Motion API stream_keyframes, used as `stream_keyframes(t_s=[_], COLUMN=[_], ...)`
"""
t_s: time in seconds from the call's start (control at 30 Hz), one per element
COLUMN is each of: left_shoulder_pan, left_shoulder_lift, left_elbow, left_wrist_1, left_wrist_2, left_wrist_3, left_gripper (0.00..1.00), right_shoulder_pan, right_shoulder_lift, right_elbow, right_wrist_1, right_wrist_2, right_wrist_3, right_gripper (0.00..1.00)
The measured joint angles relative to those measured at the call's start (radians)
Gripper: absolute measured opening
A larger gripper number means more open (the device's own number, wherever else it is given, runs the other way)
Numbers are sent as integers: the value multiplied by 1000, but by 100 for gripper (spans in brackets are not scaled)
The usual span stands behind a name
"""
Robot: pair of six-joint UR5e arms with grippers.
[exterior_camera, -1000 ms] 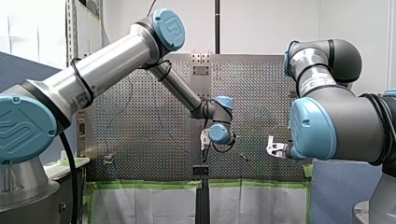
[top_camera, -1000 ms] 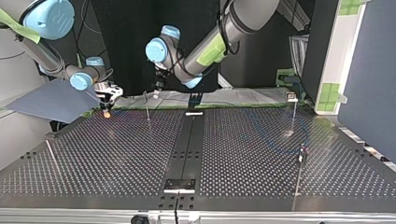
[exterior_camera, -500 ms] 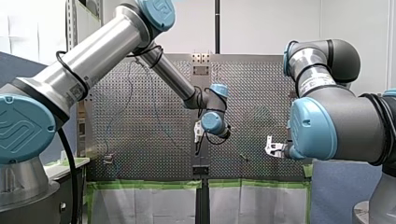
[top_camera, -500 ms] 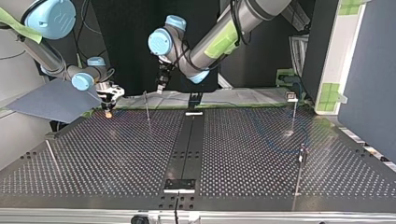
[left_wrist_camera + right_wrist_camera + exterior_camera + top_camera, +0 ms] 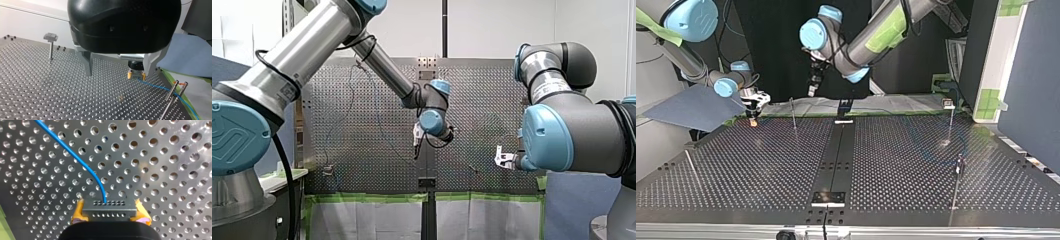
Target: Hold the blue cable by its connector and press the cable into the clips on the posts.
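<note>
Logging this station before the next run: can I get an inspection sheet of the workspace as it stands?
Surface: perforated metal table, dark strip down its middle.
Job's things: blue cable ends in a grey connector; it runs to a forked post; other posts stand upright.
Clutter: nothing seen.
Grippers: left gripper open, empty, above the table; right gripper shut on the connector with yellow pads.
Cables: black cable hangs at the front view's left.
Surroundings: green tape along the table's edge; blue sheet at the top view's left.
</note>
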Motion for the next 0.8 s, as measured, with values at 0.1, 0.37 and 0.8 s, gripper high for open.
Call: stream_keyframes(t_s=[0.1, 0.37, 0.8], left_shoulder_pan=[-2, -5, -7], left_shoulder_lift=[26, 92, 202], left_elbow=[-26, -92, -202], left_wrist_1=[-1, 0, 8], left_wrist_2=[-9, -15, -16], left_wrist_3=[0, 0, -5], left_gripper=[100, 100, 100], right_shoulder_pan=[1, 1, 3], right_shoulder_lift=[0, 0, 0], right_elbow=[0, 0, 0], right_wrist_1=[0, 0, 0], right_wrist_2=[0, 0, -1], right_wrist_3=[1, 0, -2], right_gripper=[0, 0, 0])
